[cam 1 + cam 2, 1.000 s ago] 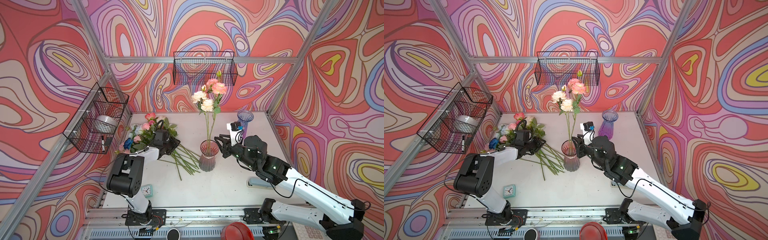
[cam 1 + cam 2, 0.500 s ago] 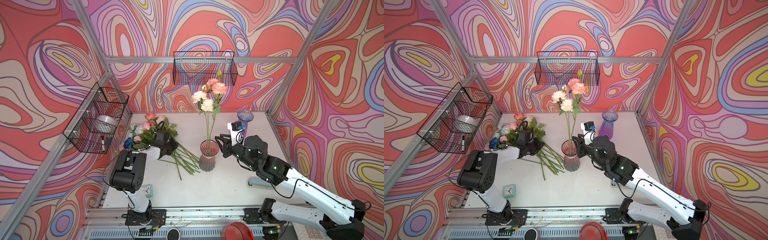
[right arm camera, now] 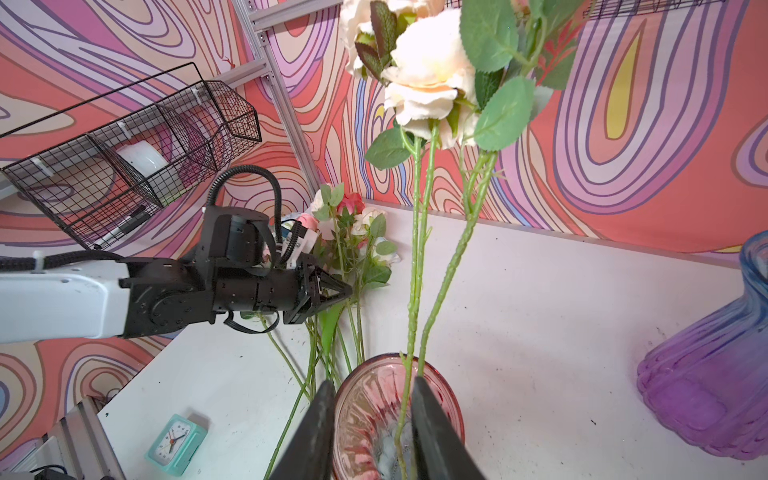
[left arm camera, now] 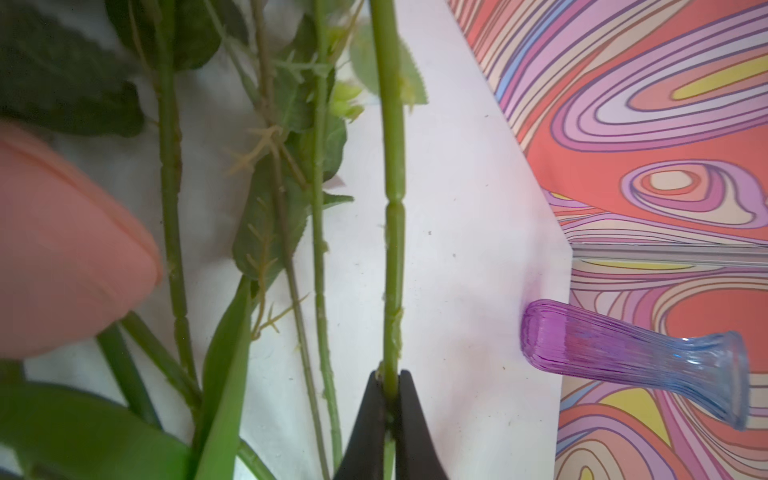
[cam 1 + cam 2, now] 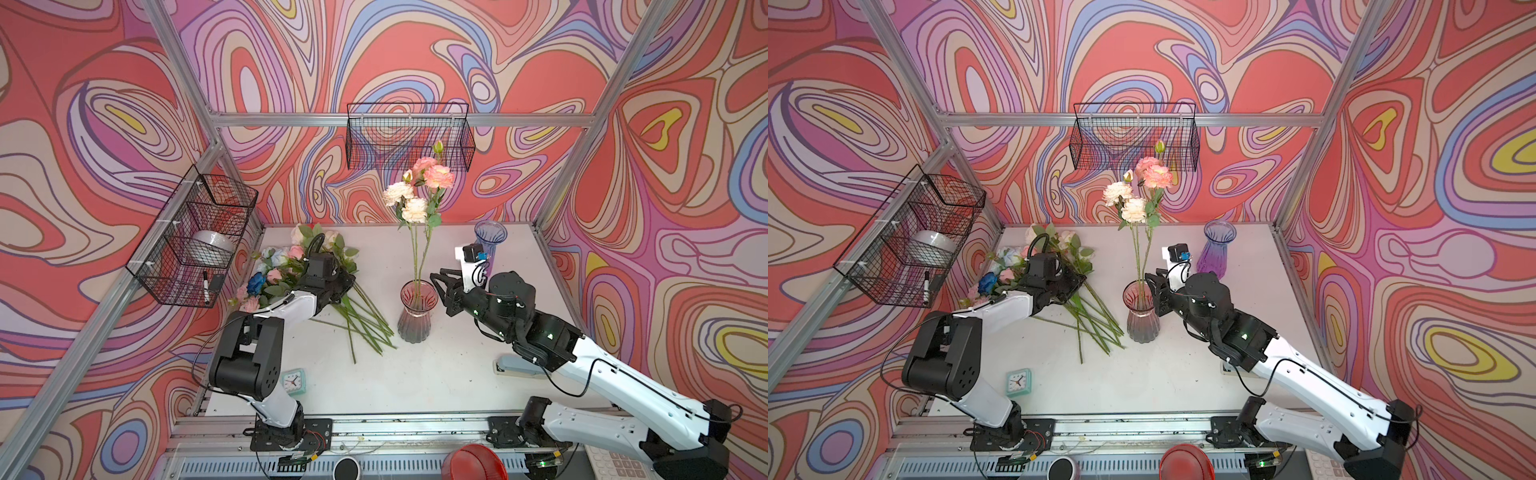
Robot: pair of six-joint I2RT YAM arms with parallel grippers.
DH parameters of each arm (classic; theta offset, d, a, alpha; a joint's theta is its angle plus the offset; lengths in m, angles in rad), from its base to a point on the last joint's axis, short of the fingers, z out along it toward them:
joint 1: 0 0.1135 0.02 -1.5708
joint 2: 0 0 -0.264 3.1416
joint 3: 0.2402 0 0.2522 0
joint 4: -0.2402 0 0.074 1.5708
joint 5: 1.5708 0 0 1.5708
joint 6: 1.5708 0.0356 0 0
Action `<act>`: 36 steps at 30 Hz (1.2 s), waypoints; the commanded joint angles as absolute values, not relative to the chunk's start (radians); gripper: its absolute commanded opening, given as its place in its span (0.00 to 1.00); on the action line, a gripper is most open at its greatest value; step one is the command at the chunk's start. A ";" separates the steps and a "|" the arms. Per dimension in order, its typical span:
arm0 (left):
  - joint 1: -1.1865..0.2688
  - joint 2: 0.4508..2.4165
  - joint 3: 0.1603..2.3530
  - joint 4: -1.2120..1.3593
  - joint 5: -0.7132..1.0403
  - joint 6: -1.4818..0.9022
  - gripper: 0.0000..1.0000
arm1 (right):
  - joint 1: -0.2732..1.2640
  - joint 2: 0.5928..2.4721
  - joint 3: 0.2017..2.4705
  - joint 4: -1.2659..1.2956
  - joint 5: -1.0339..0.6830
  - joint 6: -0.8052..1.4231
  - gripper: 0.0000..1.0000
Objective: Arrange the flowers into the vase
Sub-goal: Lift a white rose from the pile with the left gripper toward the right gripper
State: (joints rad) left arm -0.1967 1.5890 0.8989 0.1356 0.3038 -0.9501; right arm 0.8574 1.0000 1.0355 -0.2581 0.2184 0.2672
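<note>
A pink vase (image 5: 1141, 316) stands mid-desk (image 5: 1142, 386), holding tall stems topped by cream and peach blooms (image 5: 1144, 187). Left of it lies a heap of loose flowers (image 5: 1013, 266), stem ends fanning toward its base, with the left claw (image 5: 1077, 283) down among them. The right claw (image 5: 1156, 291) sits just right of its rim. A purple vase (image 5: 1216, 249) stands behind it to the right; a teal clock (image 5: 1018, 381) sits nearer, to the left.

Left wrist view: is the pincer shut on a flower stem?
Yes, the left pincer has its black jaws pressed against both sides of one green stem held above the white table.
</note>
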 commanded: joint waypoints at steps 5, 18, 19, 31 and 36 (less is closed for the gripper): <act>-0.198 1.331 0.995 0.014 0.240 -0.857 0.00 | 0.860 0.966 1.028 -0.272 0.218 0.261 0.32; -0.197 0.955 1.136 -0.159 0.640 -0.657 0.00 | 0.861 1.109 1.268 -0.418 -0.172 0.228 0.59; -0.196 0.938 1.129 -0.137 0.695 -0.661 0.00 | 0.862 1.128 1.285 -0.410 -0.214 0.236 0.60; -0.197 0.869 1.006 0.221 1.123 -0.800 0.00 | 0.896 1.328 1.464 -0.318 -0.540 0.298 0.57; -0.200 0.888 1.003 0.287 1.174 -0.846 0.00 | 0.911 1.364 1.484 -0.278 -0.609 0.320 0.48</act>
